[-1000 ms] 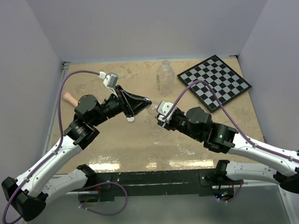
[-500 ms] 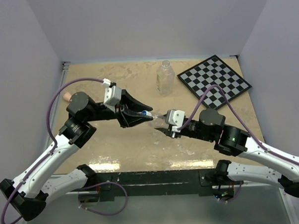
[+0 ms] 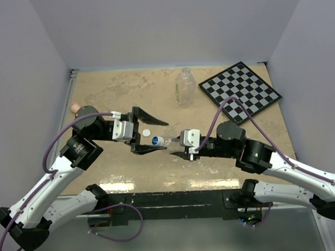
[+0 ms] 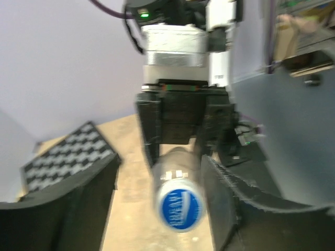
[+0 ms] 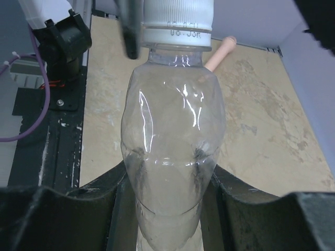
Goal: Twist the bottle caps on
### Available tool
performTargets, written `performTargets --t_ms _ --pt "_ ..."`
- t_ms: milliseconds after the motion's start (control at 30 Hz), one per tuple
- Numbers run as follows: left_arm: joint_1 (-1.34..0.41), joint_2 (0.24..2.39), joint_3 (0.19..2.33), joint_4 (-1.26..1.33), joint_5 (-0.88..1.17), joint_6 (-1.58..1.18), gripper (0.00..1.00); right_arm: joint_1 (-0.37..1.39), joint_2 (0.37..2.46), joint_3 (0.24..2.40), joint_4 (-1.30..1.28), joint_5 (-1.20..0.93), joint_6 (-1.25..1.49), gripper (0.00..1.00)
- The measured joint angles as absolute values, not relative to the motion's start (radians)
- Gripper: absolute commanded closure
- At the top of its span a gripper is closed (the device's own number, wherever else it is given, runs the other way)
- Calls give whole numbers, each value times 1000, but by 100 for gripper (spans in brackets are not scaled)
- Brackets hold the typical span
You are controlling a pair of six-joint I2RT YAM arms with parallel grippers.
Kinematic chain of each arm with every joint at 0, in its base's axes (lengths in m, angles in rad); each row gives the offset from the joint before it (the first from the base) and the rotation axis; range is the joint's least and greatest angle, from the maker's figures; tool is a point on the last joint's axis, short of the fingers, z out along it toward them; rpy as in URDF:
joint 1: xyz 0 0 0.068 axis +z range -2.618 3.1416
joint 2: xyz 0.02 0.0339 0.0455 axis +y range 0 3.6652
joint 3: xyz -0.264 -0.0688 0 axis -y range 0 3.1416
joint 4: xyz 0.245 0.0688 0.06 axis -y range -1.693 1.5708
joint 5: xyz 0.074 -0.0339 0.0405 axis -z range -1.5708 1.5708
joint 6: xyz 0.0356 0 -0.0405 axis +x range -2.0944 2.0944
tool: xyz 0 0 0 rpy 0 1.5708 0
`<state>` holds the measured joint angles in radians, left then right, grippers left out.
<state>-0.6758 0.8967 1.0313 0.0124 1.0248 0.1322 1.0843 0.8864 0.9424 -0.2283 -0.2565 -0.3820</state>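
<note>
Top external: right gripper (image 3: 173, 147) clenched the small bottle (image 3: 165, 142) level, neck toward the left arm, likely to steady it for threading. The blue cap (image 3: 156, 140) sat on the neck, with the left gripper (image 3: 166, 135) spread around it, not touching. The white cap (image 3: 146, 132) lay on the table (image 3: 116, 89), and the tall bottle (image 3: 185, 87) stood behind.

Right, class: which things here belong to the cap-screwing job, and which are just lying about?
Part of the job:
- small bottle, held in the right gripper
- blue cap, on its neck
- left gripper, open around that cap
- big bottle, standing uncapped
- white cap, on the table

Just lying about:
- checkerboard
- pink stick
</note>
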Motion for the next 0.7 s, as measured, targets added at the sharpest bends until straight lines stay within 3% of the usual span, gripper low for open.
performTargets --t_ms 100,367,533,700 --pt "-675 868 1023 21 909 130 10 1092 887 941 -211 -245 -373 100" --pt "-675 737 981 71 558 12 9 1093 884 876 -99 -146 -331 100" --pt "-675 737 981 85 493 -149 9 1092 906 846 -26 -69 -304 100" --pt "-675 762 965 80 471 -258 17 1092 917 841 25 -16 -285 100"
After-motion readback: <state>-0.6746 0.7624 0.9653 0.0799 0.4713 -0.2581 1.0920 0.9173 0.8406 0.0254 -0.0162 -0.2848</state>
